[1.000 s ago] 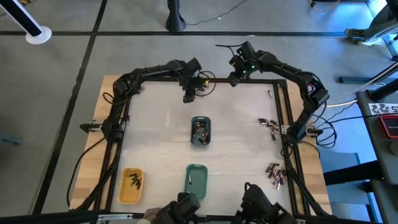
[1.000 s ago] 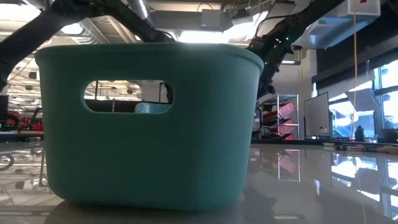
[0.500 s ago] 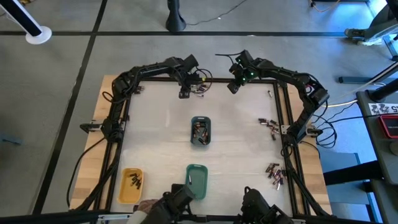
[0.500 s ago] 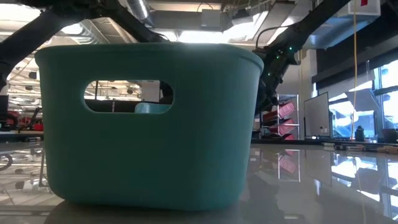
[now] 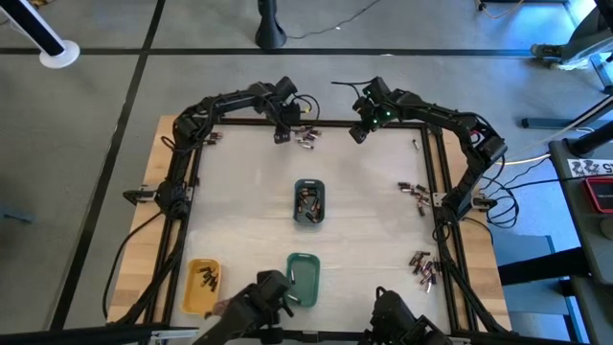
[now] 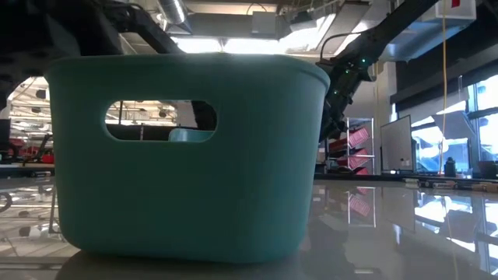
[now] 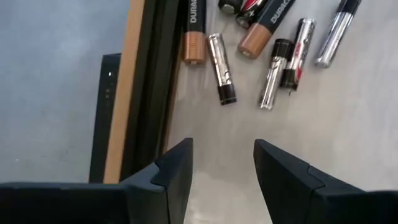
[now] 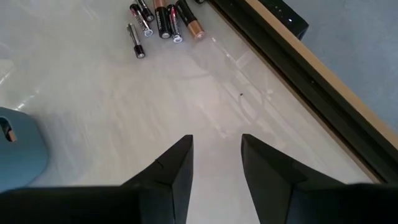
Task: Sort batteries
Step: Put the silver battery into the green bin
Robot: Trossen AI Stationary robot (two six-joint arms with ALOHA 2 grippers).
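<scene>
1. Two grippers are both up at the far edge of the table (image 5: 249, 201): the left gripper (image 7: 222, 163) hangs over a little pile of batteries (image 7: 249, 43) by the rail, jaws parted with nothing between them.
2. The right gripper (image 8: 216, 160) sits nearby, jaws also parted and empty.
3. More batteries lie in the grey-blue tray (image 5: 308, 202) mid-table, in the yellow tray (image 5: 202, 285), and loose along the right edge (image 5: 422, 270).
4. The green tray (image 5: 303, 278) sits at the near edge.
</scene>
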